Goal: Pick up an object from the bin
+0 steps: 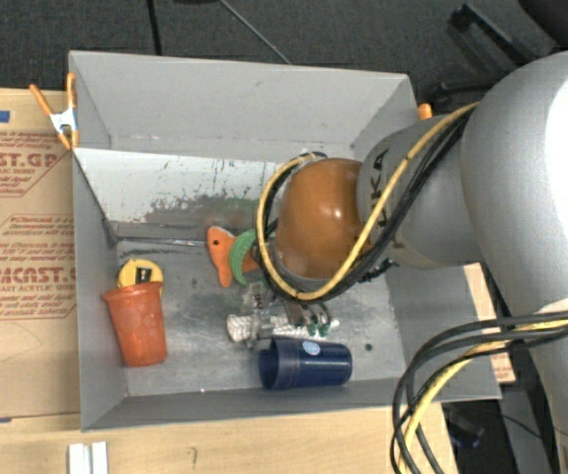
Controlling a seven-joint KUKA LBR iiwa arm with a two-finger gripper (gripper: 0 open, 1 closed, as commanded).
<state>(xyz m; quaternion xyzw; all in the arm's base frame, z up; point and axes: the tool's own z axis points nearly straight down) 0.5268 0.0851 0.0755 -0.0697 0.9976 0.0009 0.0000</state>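
Note:
My gripper [267,322] hangs low in the bin's front middle, its metal end showing just under the arm's wrist. Directly in front of it lies a dark blue cup [303,363] on its side, close to the bin's near wall and almost touching the gripper. Behind the gripper, partly hidden by the wrist, lies an orange and green plastic piece [228,253]. Nothing can be seen held in the gripper.
An orange cup [137,324] lies on its side at the front left, with a yellow tape measure [140,273] right behind it. The arm reaches in from the right and covers the bin's right half.

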